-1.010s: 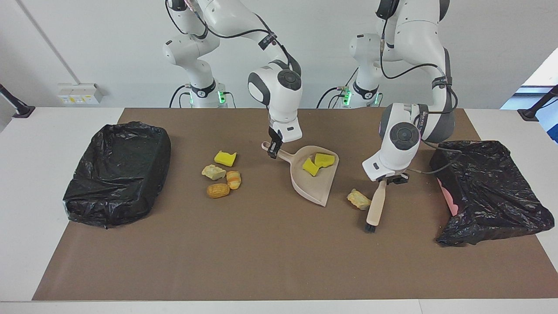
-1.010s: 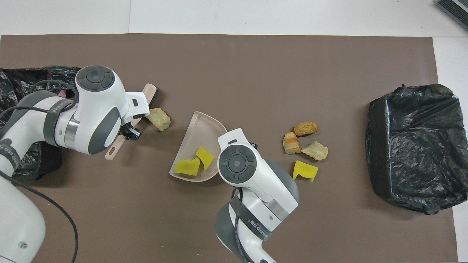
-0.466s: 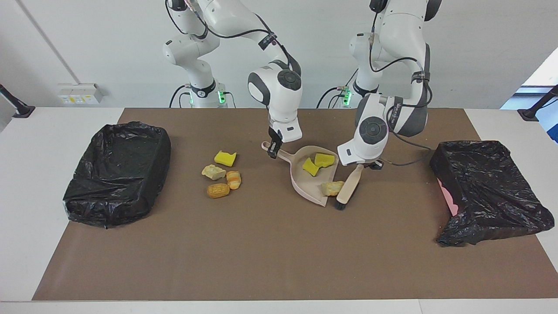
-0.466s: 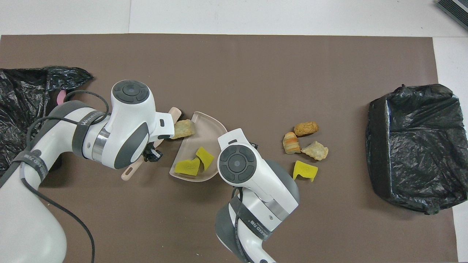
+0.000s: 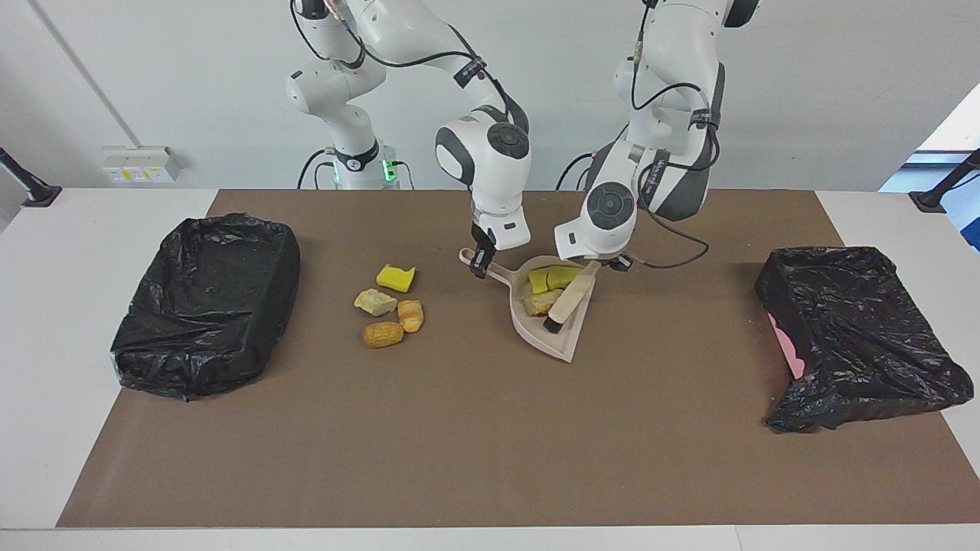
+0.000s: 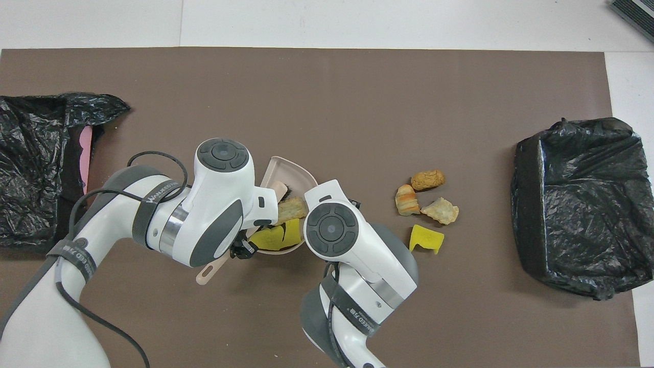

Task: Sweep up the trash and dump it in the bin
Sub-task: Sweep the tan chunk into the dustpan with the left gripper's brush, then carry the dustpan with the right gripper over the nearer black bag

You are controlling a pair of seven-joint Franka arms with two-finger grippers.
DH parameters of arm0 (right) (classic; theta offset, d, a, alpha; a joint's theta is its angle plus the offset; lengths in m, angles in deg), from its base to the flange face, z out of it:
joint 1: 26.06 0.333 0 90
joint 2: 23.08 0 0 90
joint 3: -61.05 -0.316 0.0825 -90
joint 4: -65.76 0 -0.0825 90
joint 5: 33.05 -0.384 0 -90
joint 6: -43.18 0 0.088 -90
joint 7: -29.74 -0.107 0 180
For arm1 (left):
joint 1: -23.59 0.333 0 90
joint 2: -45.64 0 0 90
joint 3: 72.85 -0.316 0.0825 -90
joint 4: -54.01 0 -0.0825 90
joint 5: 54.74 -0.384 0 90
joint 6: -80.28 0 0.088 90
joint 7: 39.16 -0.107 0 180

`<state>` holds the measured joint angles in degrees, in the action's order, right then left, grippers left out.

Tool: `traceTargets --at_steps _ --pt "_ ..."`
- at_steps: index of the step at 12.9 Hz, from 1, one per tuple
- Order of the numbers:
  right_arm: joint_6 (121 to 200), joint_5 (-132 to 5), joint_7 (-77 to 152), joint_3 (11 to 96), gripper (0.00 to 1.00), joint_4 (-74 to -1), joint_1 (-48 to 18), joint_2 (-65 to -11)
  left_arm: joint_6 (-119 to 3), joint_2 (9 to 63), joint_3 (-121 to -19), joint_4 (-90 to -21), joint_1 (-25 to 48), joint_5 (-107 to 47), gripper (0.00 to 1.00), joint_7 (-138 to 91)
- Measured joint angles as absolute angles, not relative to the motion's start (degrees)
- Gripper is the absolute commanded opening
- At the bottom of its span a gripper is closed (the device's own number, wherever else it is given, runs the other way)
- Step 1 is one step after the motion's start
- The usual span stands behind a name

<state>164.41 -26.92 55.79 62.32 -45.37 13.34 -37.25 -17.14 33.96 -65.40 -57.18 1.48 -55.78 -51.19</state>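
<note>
A beige dustpan lies mid-mat, and my right gripper is shut on its handle. In the pan are yellow sponge pieces and a pale beige lump. My left gripper is shut on the brush, whose bristles rest inside the pan beside the lump. Loose trash lies toward the right arm's end: a yellow sponge, a beige lump, a striped roll and a brown roll.
A bin lined with a black bag stands at the right arm's end of the brown mat. A second black bag with pink showing lies at the left arm's end.
My left arm swept the brush toward the right arm's end, pushing the beige lump off the mat and into the dustpan. The right gripper and the pan stayed put.
</note>
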Motion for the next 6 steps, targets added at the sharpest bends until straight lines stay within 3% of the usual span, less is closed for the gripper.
traceTargets --at_steps 6 --pt "164.13 -26.92 55.87 62.44 0.00 -45.29 13.13 -37.15 -14.17 38.35 -66.59 -57.16 1.58 -55.54 0.00 -45.75"
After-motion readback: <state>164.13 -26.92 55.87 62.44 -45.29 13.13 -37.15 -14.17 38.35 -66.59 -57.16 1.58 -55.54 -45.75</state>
